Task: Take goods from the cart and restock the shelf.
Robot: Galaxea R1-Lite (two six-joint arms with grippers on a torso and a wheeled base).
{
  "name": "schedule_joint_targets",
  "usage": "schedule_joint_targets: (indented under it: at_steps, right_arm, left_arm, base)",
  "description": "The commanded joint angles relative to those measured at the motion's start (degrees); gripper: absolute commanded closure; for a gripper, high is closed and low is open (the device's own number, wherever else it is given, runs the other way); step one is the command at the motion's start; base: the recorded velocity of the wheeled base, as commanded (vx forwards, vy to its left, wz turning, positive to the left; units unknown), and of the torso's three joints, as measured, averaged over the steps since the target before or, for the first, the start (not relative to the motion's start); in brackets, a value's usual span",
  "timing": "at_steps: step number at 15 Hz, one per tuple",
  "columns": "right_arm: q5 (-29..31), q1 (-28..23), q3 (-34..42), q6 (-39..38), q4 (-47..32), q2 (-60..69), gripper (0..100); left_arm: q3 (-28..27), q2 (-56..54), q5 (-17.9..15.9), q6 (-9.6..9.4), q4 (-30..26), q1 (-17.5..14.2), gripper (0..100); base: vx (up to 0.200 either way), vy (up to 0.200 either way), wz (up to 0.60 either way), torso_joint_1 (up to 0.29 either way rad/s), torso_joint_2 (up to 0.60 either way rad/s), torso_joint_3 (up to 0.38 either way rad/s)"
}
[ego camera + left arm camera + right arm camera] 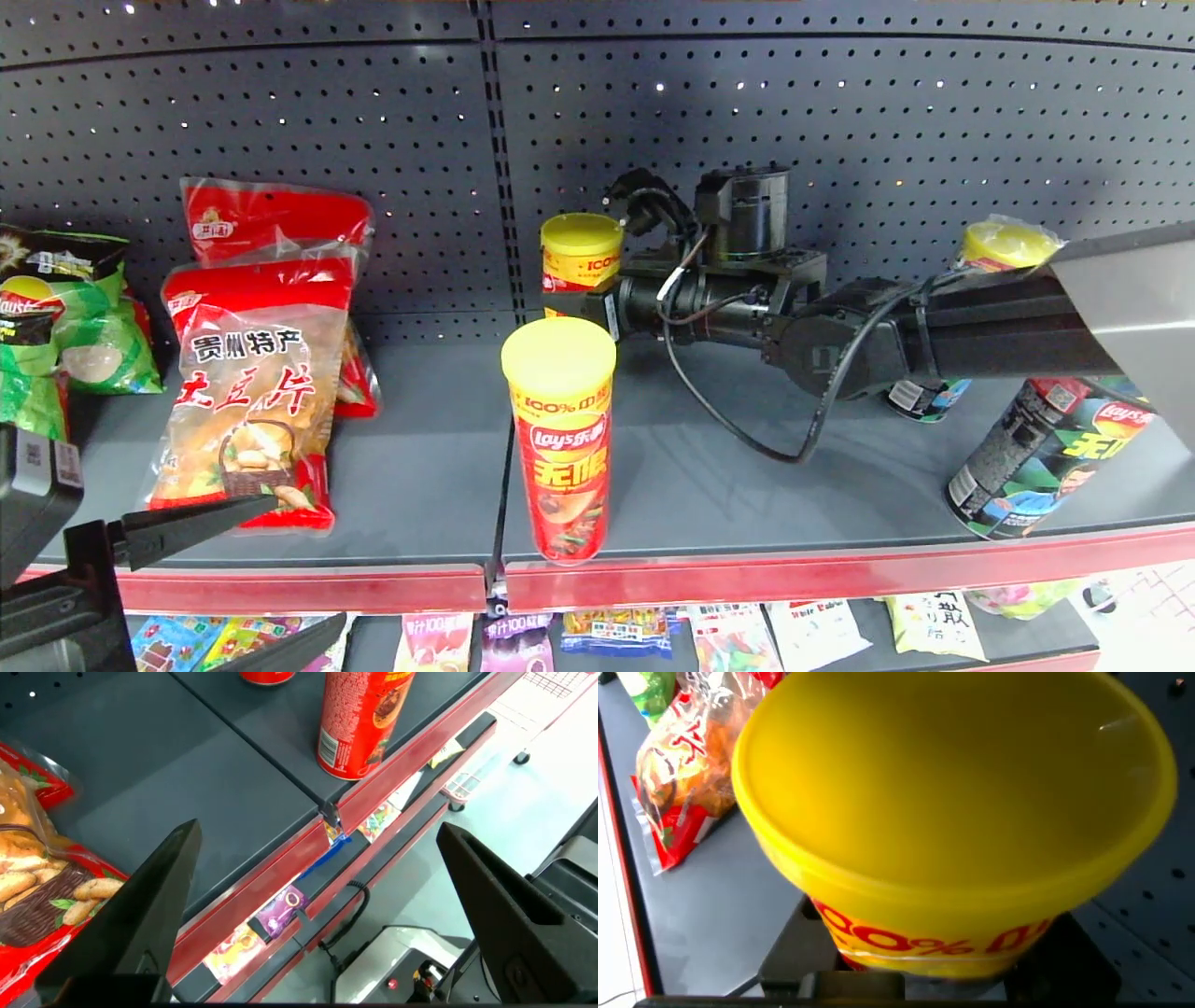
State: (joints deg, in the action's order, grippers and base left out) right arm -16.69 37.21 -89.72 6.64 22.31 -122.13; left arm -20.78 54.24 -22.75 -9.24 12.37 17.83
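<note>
Left end effector (318, 835) is wide open and empty, low in front of the shelf lip (747, 569), near the potato-slice bag (247, 411). Just past the lip the front chip can (560, 448) stands upright. Right behind it the right end effector (583, 306) grips the held chip can (581, 247), axis vertical, close to the pegboard (840, 140); bare shelf either side, base hidden.

On the shelf (411, 476), front can (560, 448) stands seemingly straight before rear can (581, 254), bags (247, 401) left, leaning can (1041, 462) right.
</note>
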Motion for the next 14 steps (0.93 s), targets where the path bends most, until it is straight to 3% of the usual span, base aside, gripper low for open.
schedule_joint_targets:
  at_steps: [1, 5, 6, 11, 14]
  right_arm:
    - [0.0, 0.1, 0.3, 0.0, 0.0, 0.0, 100]
    - [0.0, 0.2, 0.7, -0.1, 0.0, 0.0, 100]
    - [0.0, 0.4, 0.8, -0.2, 0.2, 0.0, 0]
    - [0.3, 0.5, 1.2, -1.0, 0.1, 1.4, 0]
    - [0.3, 0.5, 6.7, -1.7, 0.1, 5.4, 0]
  left_arm:
    - [0.0, -0.1, 0.0, 0.01, 0.0, 0.0, 0]
    - [0.0, -0.1, 0.0, 0.01, 0.0, 0.0, 0]
    - [0.0, -0.2, 0.0, 0.01, 0.0, 0.0, 0]
    - [0.0, -0.3, 0.0, 0.01, 0.0, 0.0, 0]
    - [0.1, -0.1, 0.0, 0.01, 0.0, 0.0, 0]
  base:
    - [0.000, 0.000, 0.00, 0.000, 0.00, 0.000]
    - [0.000, 0.000, 0.00, 0.000, 0.00, 0.000]
    - [0.000, 0.000, 0.00, 0.000, 0.00, 0.000]
    - [0.000, 0.000, 0.00, 0.000, 0.00, 0.000]
    - [0.000, 0.000, 0.00, 0.000, 0.00, 0.000]
